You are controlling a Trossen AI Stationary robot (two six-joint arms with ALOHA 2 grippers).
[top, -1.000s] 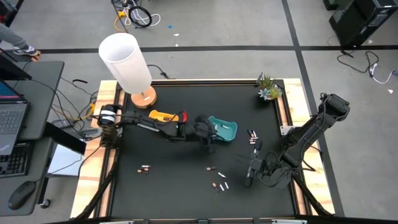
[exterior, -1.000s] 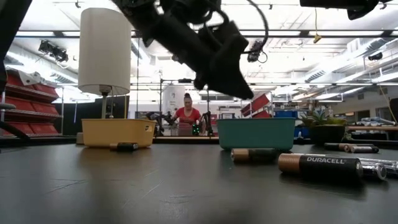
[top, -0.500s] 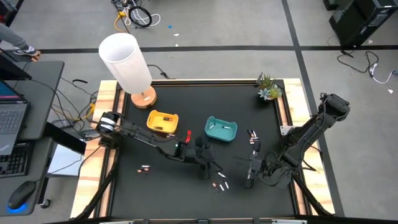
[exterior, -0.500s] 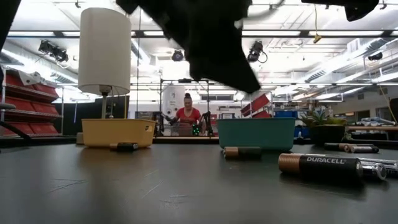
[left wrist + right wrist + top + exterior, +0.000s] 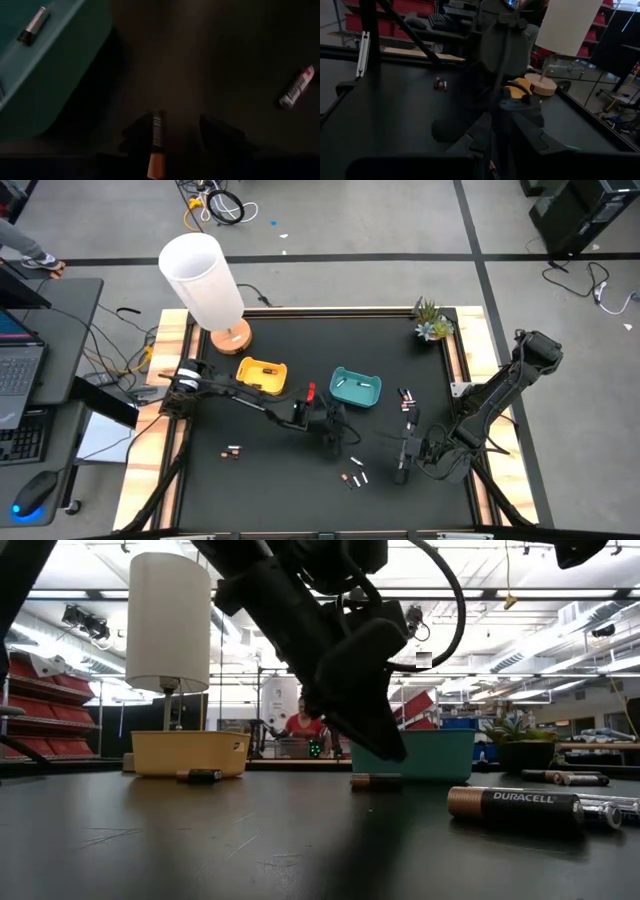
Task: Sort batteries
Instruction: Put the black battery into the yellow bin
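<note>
Left gripper (image 5: 336,442) has dropped from the teal tray (image 5: 356,388) toward mid-table. Its fingers loosely straddle a battery (image 5: 156,145). Right gripper (image 5: 402,463) waits near the right edge; can't tell its state.

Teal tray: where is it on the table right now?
In the high view the teal tray sits near the table's centre, right of the yellow tray, with the left gripper just in front of it. One battery lies inside.

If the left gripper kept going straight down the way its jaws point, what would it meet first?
The left gripper points down at the black table. Between its open jaws lies a dark, copper-ended battery, so it would probably meet that first, then the table. How much height remains is unclear.
</note>
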